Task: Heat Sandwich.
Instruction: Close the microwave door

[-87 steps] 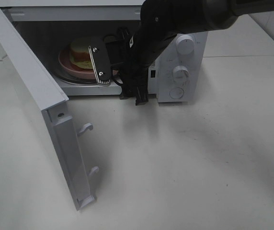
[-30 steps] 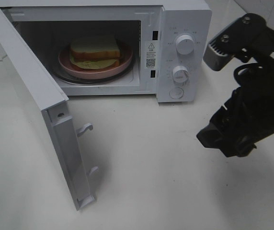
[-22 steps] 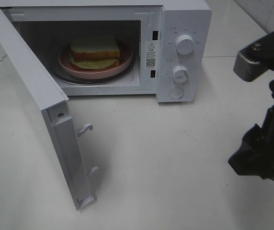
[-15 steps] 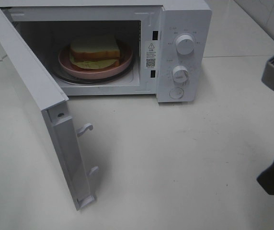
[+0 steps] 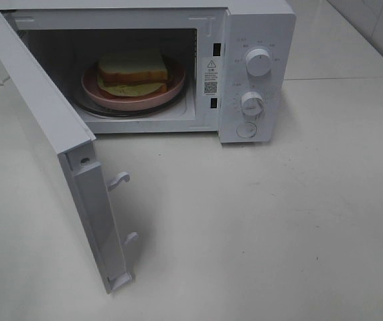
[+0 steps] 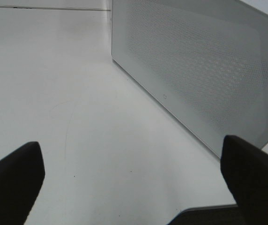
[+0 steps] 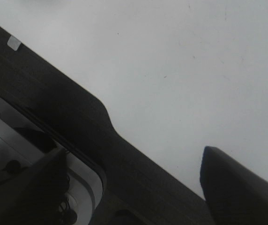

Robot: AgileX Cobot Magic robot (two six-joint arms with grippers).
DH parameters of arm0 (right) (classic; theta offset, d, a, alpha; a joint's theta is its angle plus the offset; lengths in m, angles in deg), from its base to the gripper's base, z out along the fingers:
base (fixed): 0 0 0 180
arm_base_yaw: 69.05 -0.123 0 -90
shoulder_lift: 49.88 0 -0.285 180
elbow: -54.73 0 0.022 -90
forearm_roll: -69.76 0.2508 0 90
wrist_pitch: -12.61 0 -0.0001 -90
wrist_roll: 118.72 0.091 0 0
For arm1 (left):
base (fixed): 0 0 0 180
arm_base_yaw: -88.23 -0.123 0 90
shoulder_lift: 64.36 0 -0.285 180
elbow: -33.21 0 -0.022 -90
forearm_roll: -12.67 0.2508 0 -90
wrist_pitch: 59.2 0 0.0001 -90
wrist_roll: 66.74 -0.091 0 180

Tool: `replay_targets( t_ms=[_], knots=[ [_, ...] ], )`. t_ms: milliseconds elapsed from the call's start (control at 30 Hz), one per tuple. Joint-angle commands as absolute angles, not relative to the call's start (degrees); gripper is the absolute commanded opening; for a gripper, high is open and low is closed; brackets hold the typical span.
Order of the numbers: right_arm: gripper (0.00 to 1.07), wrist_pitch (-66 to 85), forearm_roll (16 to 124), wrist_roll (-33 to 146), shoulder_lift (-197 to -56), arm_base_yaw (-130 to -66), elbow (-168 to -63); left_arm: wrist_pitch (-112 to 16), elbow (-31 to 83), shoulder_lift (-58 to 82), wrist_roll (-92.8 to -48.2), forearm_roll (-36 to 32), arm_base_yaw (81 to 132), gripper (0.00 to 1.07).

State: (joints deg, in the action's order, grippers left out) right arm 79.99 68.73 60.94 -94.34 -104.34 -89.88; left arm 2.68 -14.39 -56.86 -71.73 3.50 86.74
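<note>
One sandwich (image 5: 132, 70) lies on a pink plate (image 5: 173, 89) inside the white microwave (image 5: 258, 33), which stands at the far edge of the tabletop (image 5: 265, 221). Its door (image 5: 44, 127) stands wide open toward the tabletop's left edge. Your left gripper (image 6: 133, 180) is beside the door's outer face, jaws spread wide, holding nothing. Your right gripper (image 7: 134, 183) is over a tabletop edge, jaws apart, also empty.

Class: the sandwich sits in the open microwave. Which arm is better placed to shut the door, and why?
Left. The left tool, open, faces the outer panel of the door close by. The right tool sees only the edge of the table, with the microwave out of its view.
</note>
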Motion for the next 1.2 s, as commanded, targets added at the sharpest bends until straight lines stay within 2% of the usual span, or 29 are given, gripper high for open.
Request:
replay_targets(
  t_ms=[33,233,467,567,900,1200],
  knots=[
    [0.76,80.27,68.56,62.2,-90.73,-103.31,-89.77,2.05,-14.56,-57.89,-71.61,2.81,86.97,0.97],
    [0.76,81.13,66.61,63.35,-83.11,-93.45,-89.77,2.05,-14.56,-57.89,-71.61,2.81,86.97,0.97],
    [0.76,81.08,65.87,63.81,-76.52,-88.24,-89.77,2.05,-14.56,-57.89,-71.61,2.81,86.97,0.97],
    [0.76,79.82,65.64,63.92,-72.74,-84.11,-89.08,2.05,-14.56,-57.89,-71.61,2.81,86.97,0.97],
    [0.76,76.49,65.69,65.64,-63.86,-75.52,-80.83,2.05,-14.56,-57.89,-71.61,2.81,86.97,0.97],
    [0.76,69.96,65.52,66.73,-57.78,-71.8,-76.53,2.05,-14.56,-57.89,-71.61,2.81,86.97,0.97]
  ],
)
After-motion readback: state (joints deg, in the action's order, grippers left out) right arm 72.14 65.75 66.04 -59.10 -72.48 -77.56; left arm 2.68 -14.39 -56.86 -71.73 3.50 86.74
